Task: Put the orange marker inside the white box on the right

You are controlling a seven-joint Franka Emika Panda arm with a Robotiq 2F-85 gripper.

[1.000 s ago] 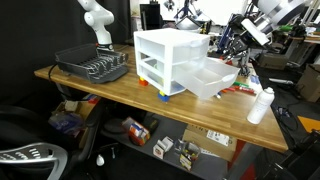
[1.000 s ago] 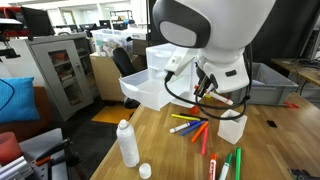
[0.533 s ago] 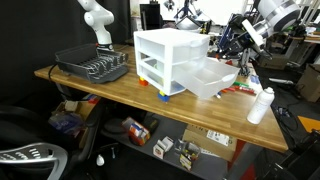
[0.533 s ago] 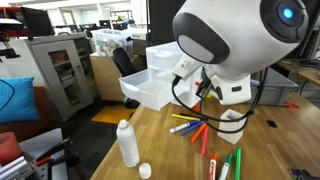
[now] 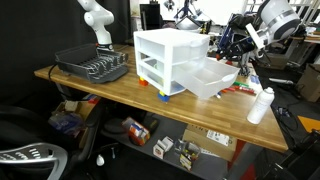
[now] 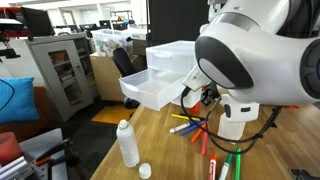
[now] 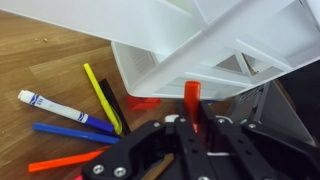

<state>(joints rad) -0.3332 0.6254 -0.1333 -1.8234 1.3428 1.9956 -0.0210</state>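
Observation:
My gripper [image 7: 190, 116] is shut on the orange marker [image 7: 190, 97], which stands up between the two black fingers. In the wrist view the marker's tip is just in front of the near wall of the white box, a shallow translucent bin. The box lies on the wooden table beside the drawer unit in both exterior views [image 5: 212, 80] [image 6: 150, 92]. In an exterior view my gripper [image 5: 243, 48] hangs above the table next to the box. In an exterior view the big white arm [image 6: 255, 60] hides most of the gripper.
Loose markers lie on the table: yellow [image 7: 100, 93], black [image 7: 111, 106], blue [image 7: 66, 131], red [image 7: 60, 161]. A white bottle [image 5: 260, 105] [image 6: 127, 143] stands near the table edge. The white drawer unit [image 5: 170, 58] and a dark dish rack [image 5: 92, 66] stand further along the table.
The arm has moved only a little down and sideways, with the orange marker still held. The box and the loose markers have not moved.

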